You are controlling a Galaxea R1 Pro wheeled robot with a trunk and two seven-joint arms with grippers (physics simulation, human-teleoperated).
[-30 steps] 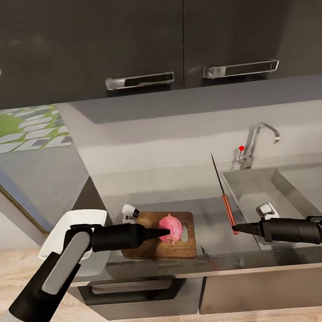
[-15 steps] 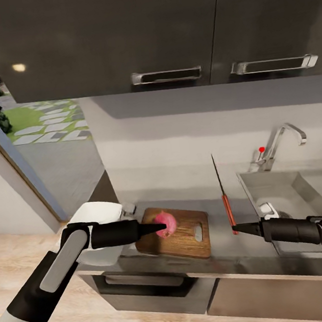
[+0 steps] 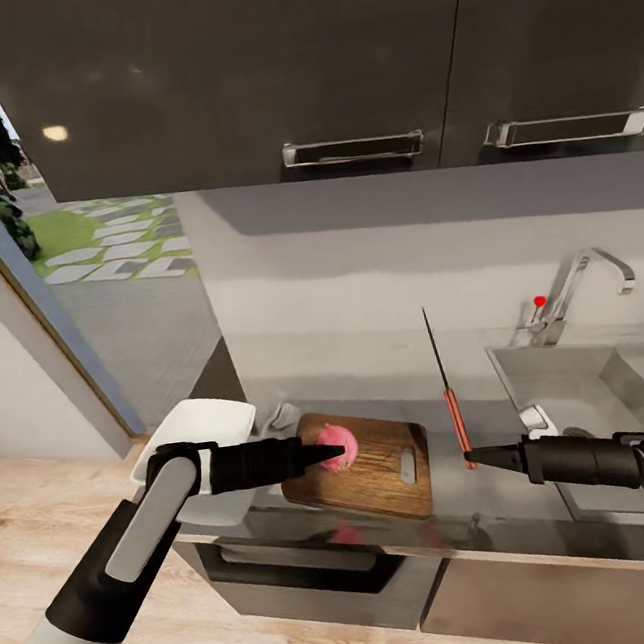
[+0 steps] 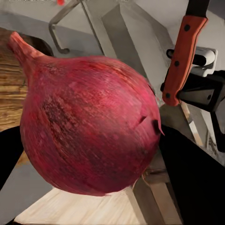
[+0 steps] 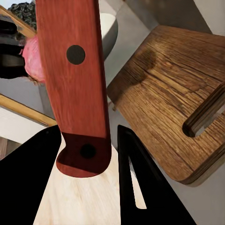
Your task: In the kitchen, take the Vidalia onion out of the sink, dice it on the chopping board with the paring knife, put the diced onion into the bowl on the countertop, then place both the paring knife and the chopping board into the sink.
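Dark wall cabinets [image 3: 231,71] hang over the grey countertop [image 3: 469,531]. Beyond the right gripper [image 3: 472,459] lies the sink [image 3: 571,382], with its faucet [image 3: 580,285] at the back. Left of that gripper, and under the left gripper [image 3: 336,450], rests the chopping board [image 3: 381,471]. Behind the left arm sits the bowl [image 3: 198,423]. The left gripper's fingers [image 4: 192,183] are pinched on the Vidalia onion [image 3: 339,443], held over the board. The right gripper's fingers [image 5: 140,178] clamp the butt of the paring knife [image 3: 448,397], which stands upright above it, blade up.
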